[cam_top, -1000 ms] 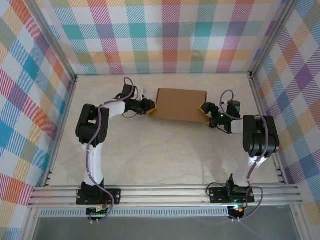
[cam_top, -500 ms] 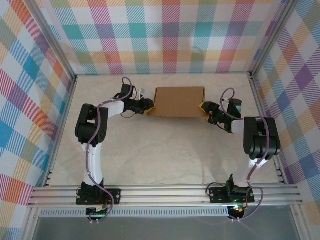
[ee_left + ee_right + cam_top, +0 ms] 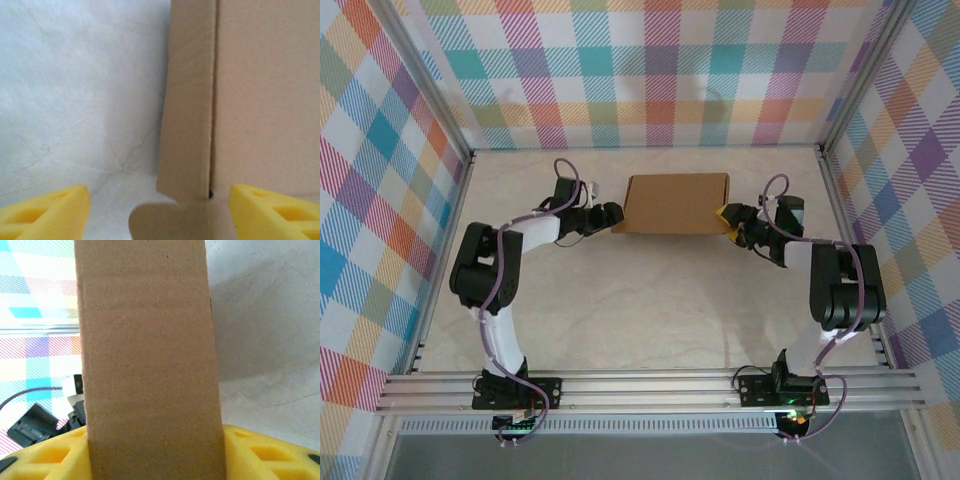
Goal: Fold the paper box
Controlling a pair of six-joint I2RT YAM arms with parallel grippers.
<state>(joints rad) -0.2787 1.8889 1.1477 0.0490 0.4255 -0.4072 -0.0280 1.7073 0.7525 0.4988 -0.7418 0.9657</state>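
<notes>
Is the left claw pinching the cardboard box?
No, the left claw is wide open, one yellow finger well clear of the paper box.

Overhead view, two wrist close-ups
Each wrist camera looks past its fingertips point(image 3: 45, 212) at the paper box point(image 3: 675, 203), which all share.

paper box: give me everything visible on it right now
The paper box is plain brown corrugated cardboard, unprinted, folded into a closed rectangular shape. It is toward the back of the pale table, long side across. The left wrist view shows a side flap slightly ajar with a rounded tab at its corner. The right end effector clamps its right end. The open left end effector brackets its left edge without gripping.
</notes>
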